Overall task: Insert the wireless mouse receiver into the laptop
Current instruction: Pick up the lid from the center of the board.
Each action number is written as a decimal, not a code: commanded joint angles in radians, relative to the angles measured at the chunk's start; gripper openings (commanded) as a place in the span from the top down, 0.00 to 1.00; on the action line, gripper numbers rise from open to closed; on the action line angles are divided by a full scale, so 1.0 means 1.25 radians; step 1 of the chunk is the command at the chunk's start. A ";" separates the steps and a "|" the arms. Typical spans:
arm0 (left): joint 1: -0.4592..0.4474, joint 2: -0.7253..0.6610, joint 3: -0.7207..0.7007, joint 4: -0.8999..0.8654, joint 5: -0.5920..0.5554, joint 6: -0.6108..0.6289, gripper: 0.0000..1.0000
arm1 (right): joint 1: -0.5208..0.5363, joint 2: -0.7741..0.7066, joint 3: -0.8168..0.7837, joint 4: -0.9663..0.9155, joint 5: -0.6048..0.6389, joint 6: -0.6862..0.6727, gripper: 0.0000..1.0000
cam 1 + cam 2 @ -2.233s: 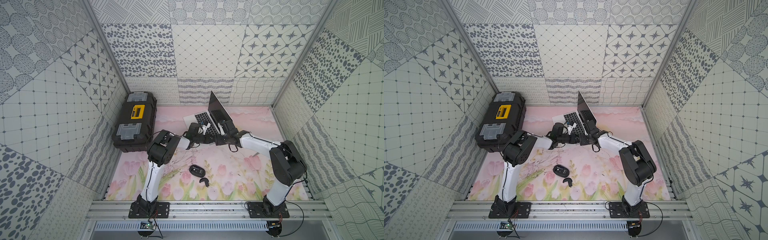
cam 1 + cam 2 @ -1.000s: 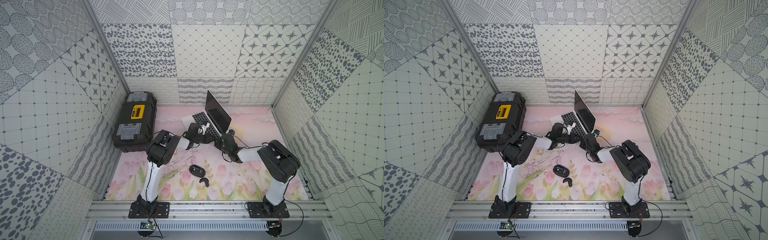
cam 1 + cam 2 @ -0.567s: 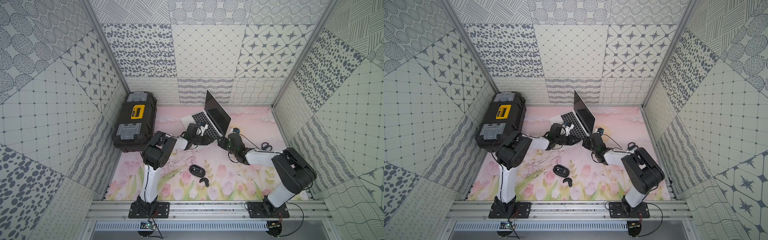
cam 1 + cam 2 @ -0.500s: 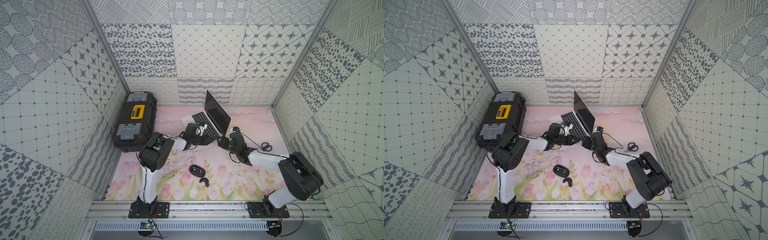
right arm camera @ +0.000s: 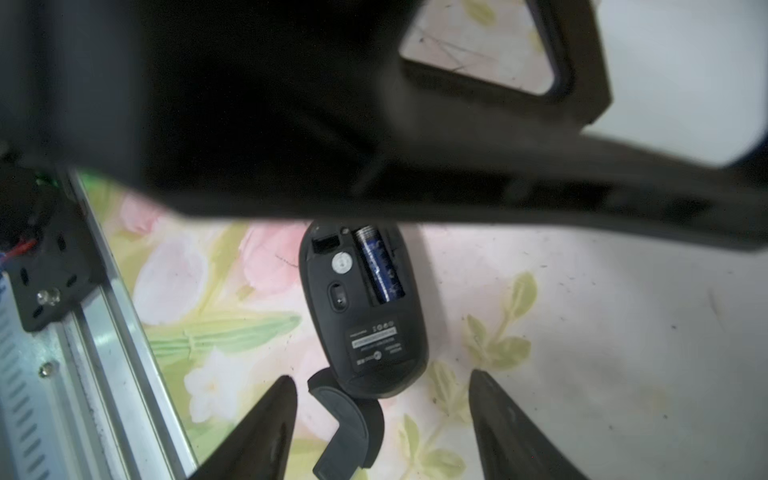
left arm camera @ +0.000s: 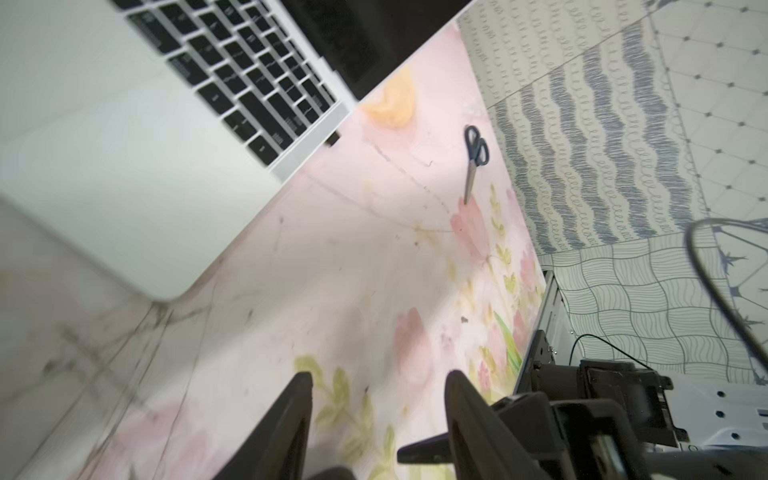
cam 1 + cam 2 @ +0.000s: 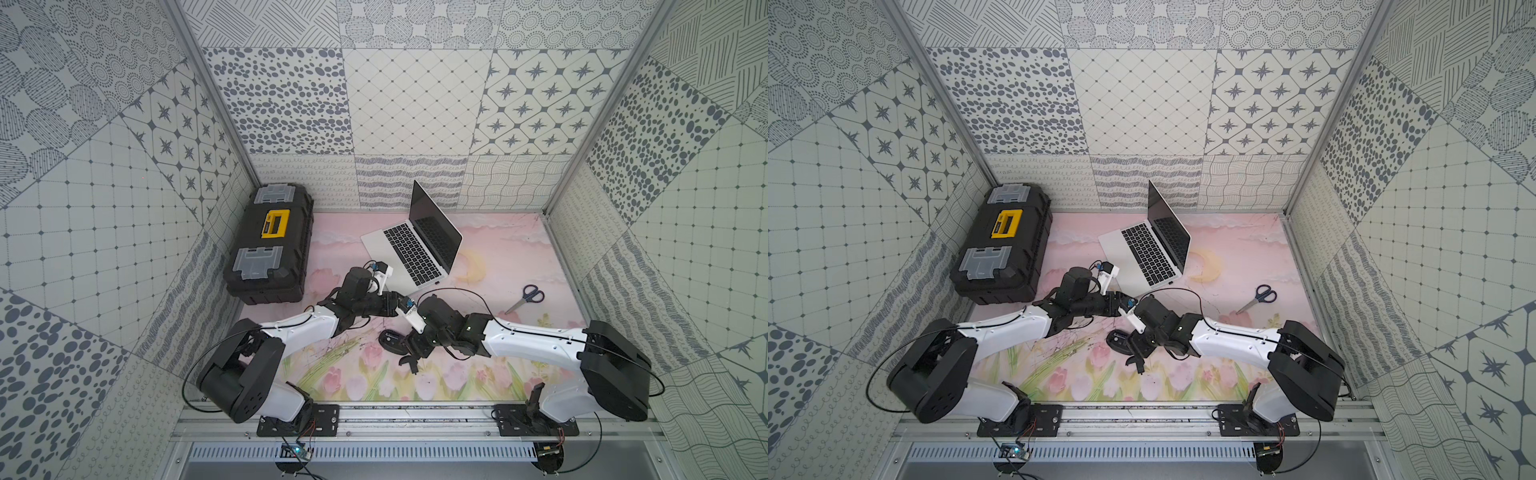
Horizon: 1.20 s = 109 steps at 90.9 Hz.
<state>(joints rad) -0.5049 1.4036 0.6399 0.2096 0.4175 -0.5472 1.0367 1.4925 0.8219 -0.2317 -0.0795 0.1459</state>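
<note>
Both arms have drawn back from the laptop [image 7: 409, 249] since the earlier frames, when the two tools were pressed in at its near edge. Now they hang over the tabletop [image 7: 490, 257] short of it, close beside each other.

The left tool [image 6: 380, 376] stands partly open. Only the flowered mat shows between its fingers, so it holds nothing. The laptop's silver deck lies ahead of it and to one side. Further ahead, the wireless mouse receiver [image 6: 331, 139] shows as a small black stub jutting from the laptop's side edge near the hinge corner. It looks seated in a port, which would explain the released grip and the retreat. How deep it sits cannot be told. In both top views it is only a dark speck on that edge.

The right tool [image 5: 380, 378] is spread wide and empty, pointing down at the mouse [image 5: 361, 307]. The mouse lies on its back just beyond the fingertips, with its battery bared and the small slot beside the battery vacant. That slot is probably where the receiver was stored. The cover piece [image 5: 349, 424] rests between the fingers, against the mouse's near end.

Scissors [image 6: 473, 158] lie well ahead of the left tool, clear of everything.

The insertion appears done.
</note>
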 commanded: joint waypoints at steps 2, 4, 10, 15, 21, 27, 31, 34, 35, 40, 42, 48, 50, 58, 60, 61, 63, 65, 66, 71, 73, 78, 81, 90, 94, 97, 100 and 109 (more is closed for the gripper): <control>-0.035 -0.149 -0.073 -0.194 -0.068 -0.021 0.44 | 0.043 0.058 0.028 -0.054 0.023 -0.117 0.31; -0.039 -0.159 -0.079 -0.206 -0.072 -0.025 0.44 | 0.050 0.066 0.029 -0.056 0.026 -0.124 0.31; -0.050 -0.195 -0.094 -0.235 -0.080 -0.036 0.44 | 0.061 0.081 0.031 -0.057 0.035 -0.138 0.31; -0.060 -0.219 -0.105 -0.253 -0.089 -0.047 0.44 | 0.065 0.090 0.031 -0.060 0.042 -0.145 0.31; -0.069 -0.238 -0.115 -0.266 -0.101 -0.058 0.44 | 0.068 0.092 0.027 -0.063 0.043 -0.148 0.32; -0.072 -0.247 -0.124 -0.276 -0.112 -0.065 0.43 | 0.068 0.090 0.020 -0.068 0.038 -0.144 0.34; -0.073 -0.250 -0.127 -0.279 -0.117 -0.070 0.43 | 0.068 0.089 0.014 -0.072 0.040 -0.137 0.34; -0.073 -0.249 -0.131 -0.279 -0.119 -0.074 0.43 | 0.068 0.085 0.008 -0.073 0.044 -0.131 0.34; -0.073 -0.249 -0.132 -0.279 -0.121 -0.075 0.43 | 0.068 0.084 0.006 -0.073 0.045 -0.129 0.34; -0.073 -0.247 -0.135 -0.279 -0.130 -0.079 0.42 | 0.069 0.078 -0.005 -0.073 0.057 -0.115 0.34; -0.073 -0.245 -0.136 -0.280 -0.133 -0.079 0.42 | 0.069 0.076 -0.010 -0.073 0.058 -0.110 0.34; -0.073 -0.243 -0.136 -0.286 -0.145 -0.077 0.42 | 0.068 0.076 -0.016 -0.072 0.061 -0.099 0.35; -0.073 -0.243 -0.136 -0.287 -0.150 -0.077 0.42 | 0.068 0.078 -0.017 -0.072 0.063 -0.096 0.35; -0.073 -0.251 -0.140 -0.298 -0.168 -0.076 0.42 | 0.068 0.092 -0.015 -0.068 0.063 -0.096 0.37; -0.073 -0.255 -0.140 -0.301 -0.172 -0.074 0.42 | 0.068 0.096 -0.013 -0.067 0.061 -0.098 0.37; -0.073 -0.256 -0.140 -0.302 -0.173 -0.074 0.41 | 0.068 0.098 -0.013 -0.066 0.060 -0.100 0.38; -0.073 -0.260 -0.141 -0.305 -0.177 -0.073 0.42 | 0.068 0.104 -0.011 -0.065 0.058 -0.102 0.38; -0.073 -0.264 -0.141 -0.306 -0.178 -0.072 0.41 | 0.068 0.109 -0.010 -0.064 0.055 -0.106 0.39; -0.073 -0.266 -0.141 -0.307 -0.179 -0.072 0.42 | 0.068 0.112 -0.008 -0.065 0.054 -0.108 0.39; -0.073 -0.275 -0.142 -0.314 -0.180 -0.072 0.42 | 0.069 0.122 -0.002 -0.064 0.053 -0.117 0.40; -0.072 -0.279 -0.142 -0.318 -0.181 -0.072 0.41 | 0.069 0.126 0.001 -0.064 0.052 -0.121 0.40; -0.073 -0.284 -0.143 -0.326 -0.183 -0.072 0.42 | 0.070 0.133 0.007 -0.064 0.054 -0.129 0.41; -0.073 -0.289 -0.143 -0.331 -0.184 -0.072 0.41 | 0.070 0.136 0.009 -0.064 0.057 -0.134 0.41; -0.072 -0.297 -0.149 -0.336 -0.183 -0.073 0.41 | 0.070 0.149 0.020 -0.062 0.061 -0.139 0.44; -0.073 -0.298 -0.152 -0.335 -0.180 -0.075 0.41 | 0.070 0.154 0.023 -0.064 0.063 -0.139 0.46; -0.073 -0.298 -0.153 -0.335 -0.174 -0.076 0.41 | 0.069 0.157 0.025 -0.063 0.066 -0.135 0.48; -0.073 -0.299 -0.155 -0.332 -0.165 -0.076 0.41 | 0.069 0.160 0.025 -0.063 0.069 -0.130 0.50; -0.073 -0.297 -0.156 -0.330 -0.131 -0.069 0.43 | 0.069 0.166 0.024 -0.064 0.078 -0.098 0.59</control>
<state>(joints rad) -0.5915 1.0363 0.4507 -0.1795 0.2058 -0.6395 1.1233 1.6600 0.8505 -0.3061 0.0105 -0.0086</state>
